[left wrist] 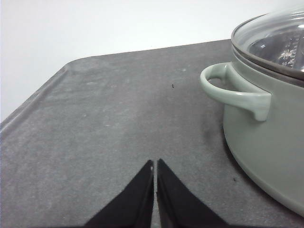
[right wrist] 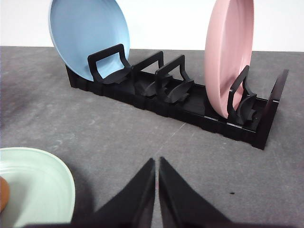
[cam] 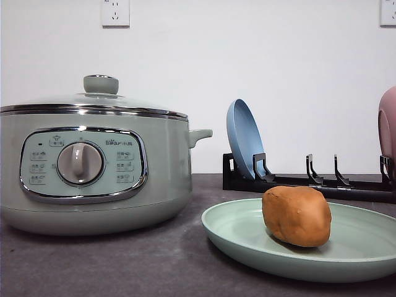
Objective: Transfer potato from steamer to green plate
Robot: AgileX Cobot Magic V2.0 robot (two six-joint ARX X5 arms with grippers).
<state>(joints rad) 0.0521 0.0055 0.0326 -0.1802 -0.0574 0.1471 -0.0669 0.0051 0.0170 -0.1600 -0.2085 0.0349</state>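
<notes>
Potato [cam: 296, 216]: orange-brown rounded lump, seen resting inside the green plate [cam: 247, 238] on the dark table [cam: 124, 266]; a sliver of it is caught at the frame edge in the right wrist view, to one side of the jaws.

Green plate: shallow, pale sage, set flat on the table just beside the steamer [cam: 93, 167]; its rim is seen close beside the right gripper [right wrist: 157, 164].

Steamer: pale green pot, glass lid seated, dial and button panel faced toward the front camera. Its side handle [left wrist: 235, 92] is seen ahead of and to one side of the left gripper [left wrist: 155, 165], apart from it.

Left gripper: jaws closed together, nothing held, bare table beneath.

Right gripper: jaws closed together, nothing held.

Dish rack [right wrist: 190, 102]: black, located beyond the right jaws; blue plate [right wrist: 88, 38] and pink plate [right wrist: 230, 57] are held upright in it.
</notes>
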